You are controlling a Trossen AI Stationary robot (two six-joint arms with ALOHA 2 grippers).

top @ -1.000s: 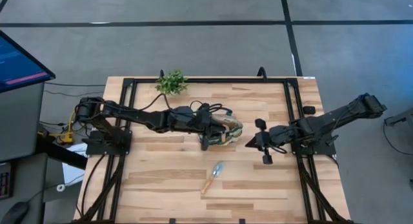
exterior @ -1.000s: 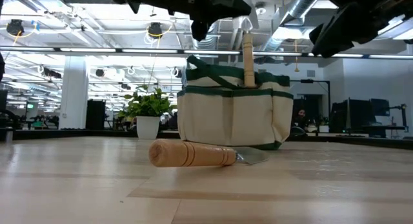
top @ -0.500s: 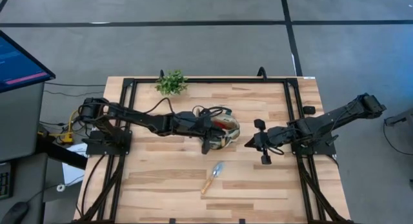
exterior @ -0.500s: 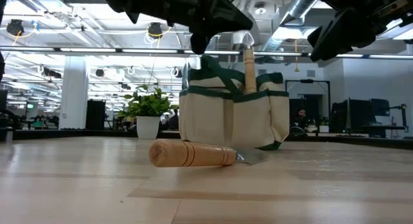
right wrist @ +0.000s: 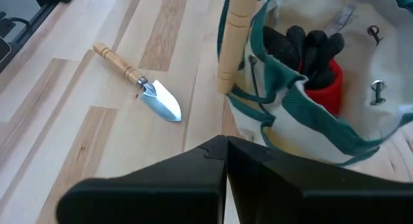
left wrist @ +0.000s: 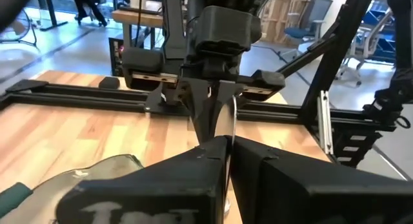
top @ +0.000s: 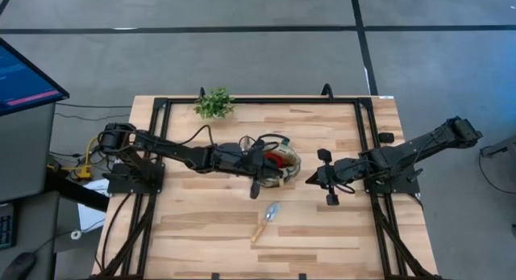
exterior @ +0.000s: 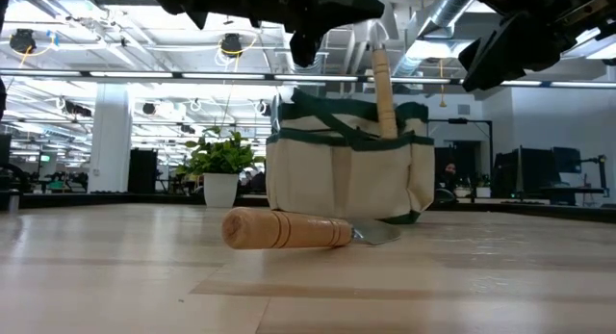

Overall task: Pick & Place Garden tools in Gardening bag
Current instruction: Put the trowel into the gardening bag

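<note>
High view: the gardening bag (top: 278, 163) stands near the middle of the table (top: 339, 231) and serves as the reference for every position below. My left gripper (top: 256, 177) hangs over the bag's left rim, the arm reaching in from the left edge of the table. Its fingers are closed on the thin metal blade of a wooden-handled tool, as the left wrist view confirms (left wrist: 226, 172).

My right gripper (top: 322, 177) waits just right of the bag, apart from it. Its fingers (right wrist: 222, 179) are also together and hold nothing.

Bag contents, seen in the right wrist view: a red-and-black tool (right wrist: 319, 79) sits inside the bag (right wrist: 303, 121), with dark handles (right wrist: 303, 46) bunched above the red part. A light wooden handle (right wrist: 233, 40) hangs from my left gripper just outside the bag's rim. In the low view that handle (exterior: 384, 93) rises above the rim, its top tilted slightly toward the left side of the bag (exterior: 346, 175).

One trowel (top: 266, 221) lies on the table in front of the bag, well apart from it, with the silver blade toward the bag and the wooden handle pointing away. The low view shows it (exterior: 289, 229) flat on the wood, handle end nearest the camera.

A green potted plant (top: 214, 102) stands behind the bag, near the table's far edge.
</note>
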